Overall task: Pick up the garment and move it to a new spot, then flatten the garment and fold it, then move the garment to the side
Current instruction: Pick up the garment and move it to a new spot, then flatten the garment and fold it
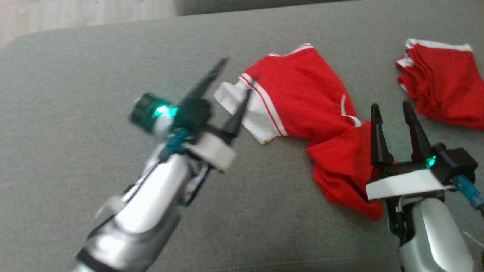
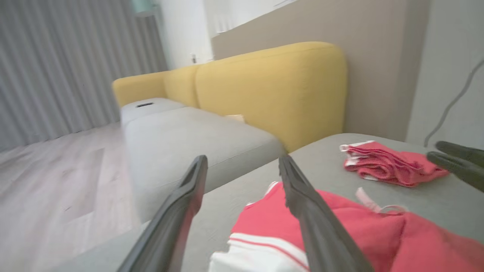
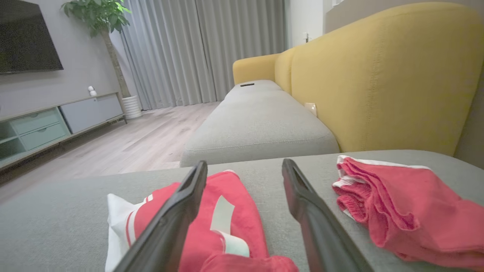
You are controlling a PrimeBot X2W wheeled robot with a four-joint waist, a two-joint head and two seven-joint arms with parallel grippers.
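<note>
Red garment (image 1: 302,98) is seen crumpled on the grey cushion (image 1: 75,113); the left gripper (image 1: 237,75) and right gripper (image 1: 390,104) are held spread, empty.

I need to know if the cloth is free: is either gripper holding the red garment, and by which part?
Nothing is held. The left gripper stands open at the white sleeve of the red garment; the right gripper stands open over its bunched end.

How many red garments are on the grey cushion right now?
2. The crumpled garment lies midway across the grey cushion; the folded garment sits at its far right. More could be hidden inside the folds.
</note>
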